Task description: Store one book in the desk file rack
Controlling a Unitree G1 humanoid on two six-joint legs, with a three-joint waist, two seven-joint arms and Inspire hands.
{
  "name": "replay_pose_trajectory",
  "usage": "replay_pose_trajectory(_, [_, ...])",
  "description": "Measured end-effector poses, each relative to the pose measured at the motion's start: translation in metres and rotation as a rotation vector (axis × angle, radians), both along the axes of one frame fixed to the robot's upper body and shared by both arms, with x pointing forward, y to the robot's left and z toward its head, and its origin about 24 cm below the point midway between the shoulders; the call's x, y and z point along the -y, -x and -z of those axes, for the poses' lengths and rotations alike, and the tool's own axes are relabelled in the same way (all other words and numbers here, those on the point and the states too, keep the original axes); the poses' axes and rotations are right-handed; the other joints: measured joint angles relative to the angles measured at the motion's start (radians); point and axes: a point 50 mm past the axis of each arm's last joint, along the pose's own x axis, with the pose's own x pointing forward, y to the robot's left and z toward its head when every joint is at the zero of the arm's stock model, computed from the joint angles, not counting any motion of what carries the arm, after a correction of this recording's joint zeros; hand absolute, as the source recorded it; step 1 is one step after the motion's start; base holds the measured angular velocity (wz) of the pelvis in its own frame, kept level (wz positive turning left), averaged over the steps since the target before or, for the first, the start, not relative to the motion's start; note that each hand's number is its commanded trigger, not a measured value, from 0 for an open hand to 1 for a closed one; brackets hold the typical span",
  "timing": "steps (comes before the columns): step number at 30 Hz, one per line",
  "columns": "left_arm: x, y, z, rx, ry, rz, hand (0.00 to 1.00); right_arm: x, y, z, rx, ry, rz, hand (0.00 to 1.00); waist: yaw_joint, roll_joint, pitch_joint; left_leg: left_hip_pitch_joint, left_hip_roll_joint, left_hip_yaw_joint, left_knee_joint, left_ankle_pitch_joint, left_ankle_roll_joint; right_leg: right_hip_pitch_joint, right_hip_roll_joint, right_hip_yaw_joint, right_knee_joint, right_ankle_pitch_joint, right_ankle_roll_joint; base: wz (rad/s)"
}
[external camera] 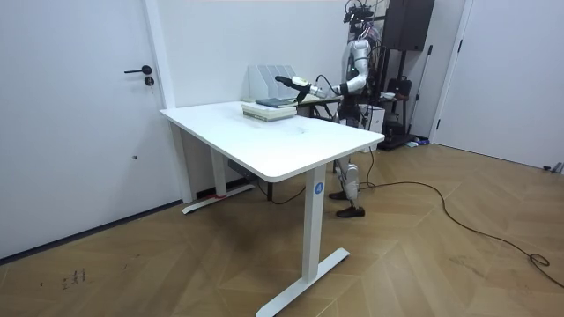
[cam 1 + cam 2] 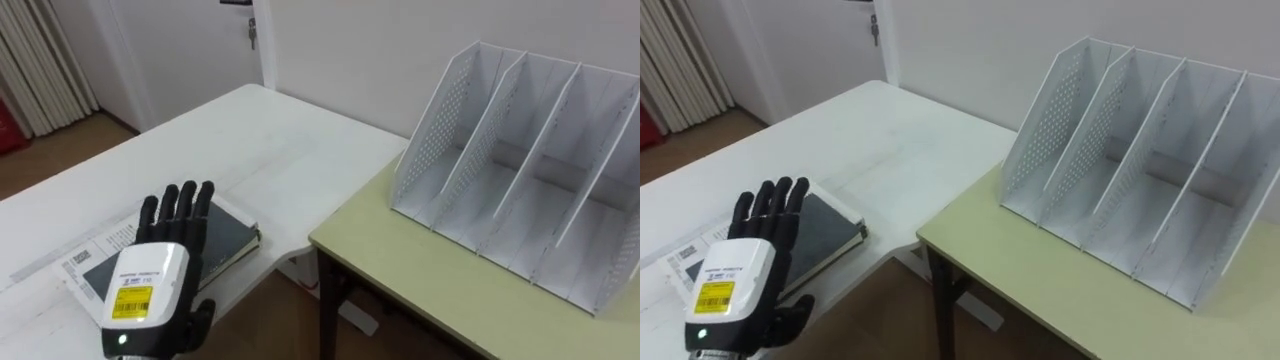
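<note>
Left eye view: left hand, fingers straight, gripping nothing, hovers over book at 7 o'clock; file rack empty at 2 o'clock. Room view: robot at table's far side, arm out. Right eye view: same. Pick-up stage, prob.; next needs fingers round book's edge.

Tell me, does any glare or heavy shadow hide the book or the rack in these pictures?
Left eye view: soft, even light; the file rack carries only faint shading between its dividers, and the book is hidden partly by the left hand, not by shadow. Room view: the white table is bright without glare.
</note>
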Motion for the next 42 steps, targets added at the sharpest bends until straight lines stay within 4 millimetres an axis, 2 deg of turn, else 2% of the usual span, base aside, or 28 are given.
replay_pose_trajectory(6, [-0.001,0.0,0.002,-0.013,0.0,-0.022,0.0,0.0,0.003,0.001,-0.044,0.021,-0.071,0.0,0.0,0.002,-0.0004,0.002,0.0,0.004,0.0,0.0,0.0,-0.001,0.0,0.005,0.0,0.0,0.0,-0.02])
replay_pose_trajectory(10, [-0.003,0.004,0.02,-0.097,0.002,-0.059,0.0,0.001,0.006,0.001,-0.077,0.029,-0.087,0.0,-0.001,0.006,-0.0028,0.005,0.0,0.004,-0.001,0.0,0.0,0.003,0.001,0.015,0.002,0.0,0.0,-0.08])
replay_pose_trajectory(13, [-0.005,0.009,0.038,-0.202,-0.001,-0.09,0.0,0.001,0.01,0.001,-0.094,0.028,-0.082,0.0,-0.002,0.005,-0.0016,0.003,0.0,0.005,-0.001,0.0,0.0,0.0,0.001,0.015,0.005,0.0,0.0,0.0])
replay_pose_trajectory(16, [-0.008,0.011,0.045,-0.256,-0.008,-0.107,0.0,0.001,0.012,0.002,-0.112,0.032,-0.078,0.0,-0.004,0.005,-0.0015,-0.002,0.0,0.006,-0.001,0.0,0.0,-0.005,0.0,0.019,0.006,0.0,0.0,0.0])
replay_pose_trajectory(29, [-0.012,0.011,0.047,-0.29,-0.025,-0.149,0.0,0.002,0.012,0.001,-0.125,0.047,-0.116,0.0,-0.006,0.007,-0.0031,0.002,0.0,0.005,-0.001,0.0,0.0,-0.004,0.001,0.024,0.009,0.0,0.0,0.0])
replay_pose_trajectory(30, [-0.013,0.011,0.047,-0.292,-0.025,-0.154,0.07,0.002,0.012,0.001,-0.124,0.048,-0.118,0.0,-0.007,0.008,-0.0036,0.003,0.0,0.006,-0.001,0.0,0.0,-0.004,0.001,0.024,0.01,0.0,0.0,0.0])
replay_pose_trajectory(31, [-0.013,0.011,0.047,-0.293,-0.027,-0.159,0.55,0.002,0.011,0.001,-0.126,0.051,-0.125,0.0,-0.007,0.008,-0.0038,0.003,0.0,0.006,-0.001,0.0,0.0,-0.005,0.001,0.024,0.012,0.0,0.0,0.0])
replay_pose_trajectory(32, [-0.013,0.012,0.047,-0.295,-0.027,-0.16,0.85,0.002,0.01,0.001,-0.127,0.054,-0.128,0.0,-0.007,0.009,-0.0042,0.003,0.0,0.006,-0.001,0.0,0.0,-0.006,0.001,0.024,0.013,0.0,0.0,0.0])
replay_pose_trajectory(33, [-0.014,0.012,0.048,-0.297,-0.028,-0.163,1.0,0.002,0.009,0.0,-0.127,0.059,-0.139,0.0,-0.007,0.009,-0.0048,0.003,0.0,0.006,-0.001,0.0,0.0,-0.007,0.001,0.023,0.014,0.0,0.0,0.0])
replay_pose_trajectory(39, [-0.015,0.011,0.047,-0.285,-0.031,-0.179,1.0,0.004,0.006,0.0,-0.116,0.066,-0.132,0.0,-0.009,0.011,-0.0067,0.005,0.0,0.005,-0.001,0.0,0.0,-0.004,0.0,0.023,0.016,0.0,0.0,0.0])
replay_pose_trajectory(42, [-0.005,0.008,0.041,-0.23,0.03,-0.166,1.0,0.005,0.01,0.0,-0.125,0.069,-0.126,0.0,0.001,0.012,-0.0091,0.007,0.0,0.005,0.0,0.0,0.0,-0.003,0.0,0.023,0.017,0.0,0.0,0.03])
